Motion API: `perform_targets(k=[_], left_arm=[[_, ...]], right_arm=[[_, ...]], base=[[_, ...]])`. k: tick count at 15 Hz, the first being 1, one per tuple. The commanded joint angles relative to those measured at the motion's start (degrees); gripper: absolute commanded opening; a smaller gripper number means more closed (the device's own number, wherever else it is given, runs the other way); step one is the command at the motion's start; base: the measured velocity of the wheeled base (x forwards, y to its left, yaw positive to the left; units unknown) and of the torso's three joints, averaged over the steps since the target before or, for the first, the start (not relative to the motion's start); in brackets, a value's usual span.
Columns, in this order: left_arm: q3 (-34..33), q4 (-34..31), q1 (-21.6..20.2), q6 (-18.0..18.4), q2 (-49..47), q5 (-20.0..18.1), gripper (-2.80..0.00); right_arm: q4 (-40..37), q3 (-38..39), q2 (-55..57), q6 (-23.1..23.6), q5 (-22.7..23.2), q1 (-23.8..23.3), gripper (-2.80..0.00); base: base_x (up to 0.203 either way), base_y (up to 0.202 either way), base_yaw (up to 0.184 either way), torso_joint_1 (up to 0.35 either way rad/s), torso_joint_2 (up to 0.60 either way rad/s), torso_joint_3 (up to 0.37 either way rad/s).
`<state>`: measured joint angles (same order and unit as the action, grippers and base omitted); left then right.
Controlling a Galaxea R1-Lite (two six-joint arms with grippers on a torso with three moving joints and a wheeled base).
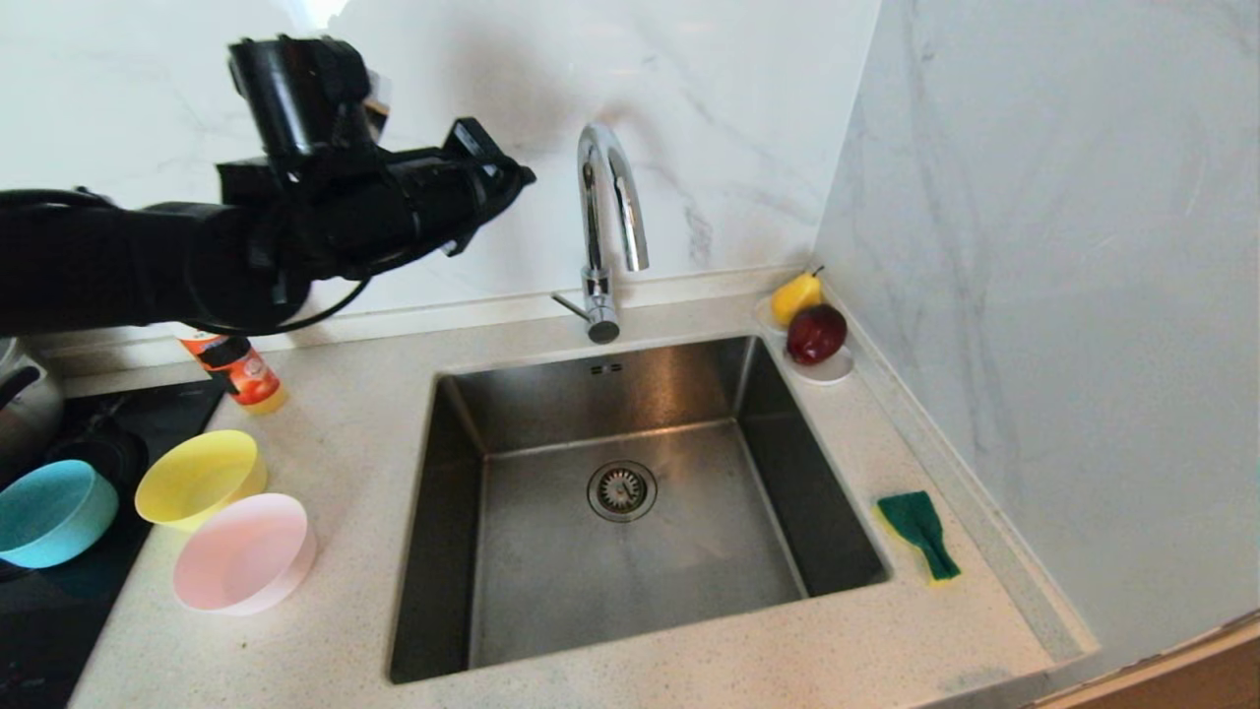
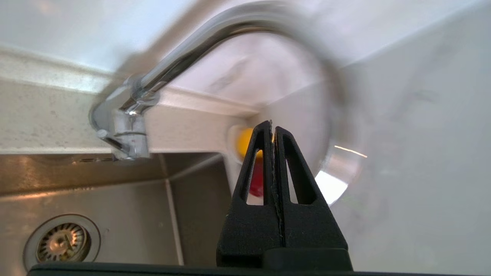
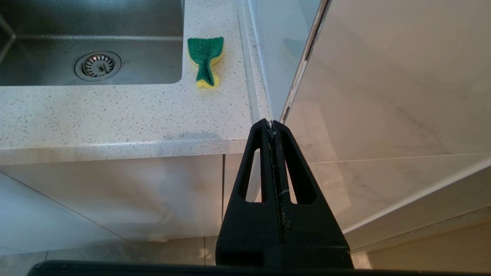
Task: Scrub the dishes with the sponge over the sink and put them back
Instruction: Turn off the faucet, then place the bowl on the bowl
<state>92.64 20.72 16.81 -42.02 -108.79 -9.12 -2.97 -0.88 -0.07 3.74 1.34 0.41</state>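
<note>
Our left gripper point(image 1: 517, 177) is up high by the faucet point(image 1: 610, 212), pressed together and empty.

Our right gripper point(image 3: 273, 123), also pressed together, waits low by the counter; the sponge point(image 1: 920, 532) lies right of the sink point(image 1: 472, 414), bowls point(image 1: 202, 478) left.

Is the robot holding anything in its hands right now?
No. The left gripper and the right gripper are both shut on nothing. The sponge lies on the counter.
</note>
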Motion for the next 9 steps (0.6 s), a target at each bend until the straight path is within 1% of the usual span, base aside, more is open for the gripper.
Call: perform_targets(k=[1,2,3,4,5,6,7,8,9], left_arm=[[-6.95,-1.5,-0.38,2.35,13.29,0.07,-2.8],[-11.29,-2.74,-1.1,5.52,17.19,0.72,-2.8],[-14.43,-4.32,-1.85,10.49,20.46,4.42,-2.8],[-15.96,-5.53,-2.25,14.71,22.05,11.86,-2.8],[-17.69,-6.35,-2.83,19.21,23.72,20.46,-2.8],[-20.46,-6.93,-4.43,24.64,26.42,28.12,-2.8],[-23.3,-7.48,-7.24,28.65,28.69,31.38,-2.8],[-25.41,-8.92,-10.02,30.83,31.13,32.99,-2.8],[-26.6,-13.18,-12.84,32.04,33.16,34.78,-2.8]], right_arm=[[-0.01,0.0,-0.1,0.04,-0.02,0.02,-2.8],[-0.01,0.0,-0.01,0.04,-0.02,0.02,-2.8],[-0.01,0.0,-0.02,0.04,0.0,0.02,-2.8],[-0.01,0.0,-0.03,0.04,0.04,0.02,-2.8],[-0.01,-0.09,-0.1,0.04,0.07,0.02,-2.8],[-0.01,0.0,-0.01,0.04,0.07,0.02,-2.8],[-0.01,0.0,-0.1,0.04,0.07,0.02,-2.8],[-0.01,0.0,-0.09,0.04,0.05,0.02,-2.8],[-0.01,0.0,-0.1,0.04,0.05,0.02,-2.8]], base=[[0.0,0.0,0.0,0.0,0.0,0.0],[0.0,0.0,0.0,0.0,0.0,0.0],[0.0,0.0,0.0,0.0,0.0,0.0],[0.0,0.0,0.0,0.0,0.0,0.0],[0.0,0.0,0.0,0.0,0.0,0.0],[0.0,0.0,0.0,0.0,0.0,0.0],[0.0,0.0,0.0,0.0,0.0,0.0],[0.0,0.0,0.0,0.0,0.0,0.0],[0.0,0.0,0.0,0.0,0.0,0.0]])
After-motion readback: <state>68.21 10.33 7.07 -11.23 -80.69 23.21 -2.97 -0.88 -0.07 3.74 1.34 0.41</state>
